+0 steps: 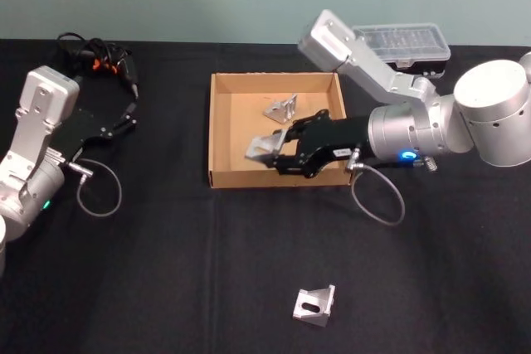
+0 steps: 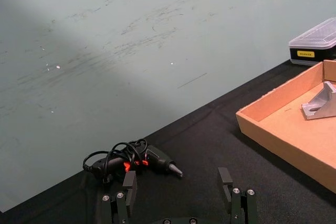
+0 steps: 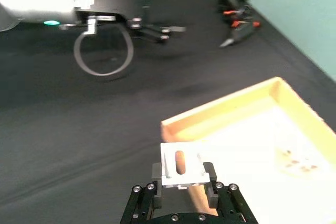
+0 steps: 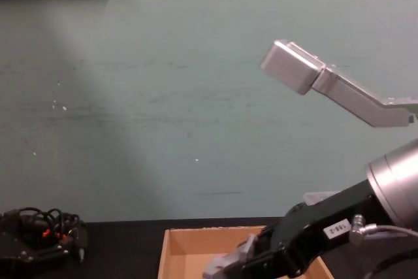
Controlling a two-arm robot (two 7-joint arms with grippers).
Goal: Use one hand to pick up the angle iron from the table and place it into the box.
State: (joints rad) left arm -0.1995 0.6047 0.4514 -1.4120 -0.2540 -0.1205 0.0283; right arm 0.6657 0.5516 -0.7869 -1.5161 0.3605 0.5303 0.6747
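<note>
right gripper [image 1: 278, 148]: clamped on the held angle iron [image 1: 259, 148], one flange pinched between the pads. It hangs over the front part of the box [image 1: 212, 130], close to the front wall and a little left of the box's middle.
held angle iron: it juts past the fingertips toward the box's left wall, with its slotted face turned up toward the wrist. Whether it clears the box floor or rests on it, you cannot tell here.
handling: treat it as a small, stiff metal bracket, probably light but hard and smooth. It will not give under the pads, and it may slide or twist if squeezed off-centre.
where to hold: across a flat flange near the bend, which is roughly where you have it.
release: it should not break, but it could bounce or clatter, so I judge a low, gentle let-go is wise.
second angle iron [image 1: 282, 108]: lying in the box near the back wall, apart from the held one.
third angle iron [image 1: 314, 305]: on the table [image 1: 166, 271], well in front of the box.
left gripper [image 2: 177, 178]: fingers spread with nothing between them, parked well to the left of the box.
</note>
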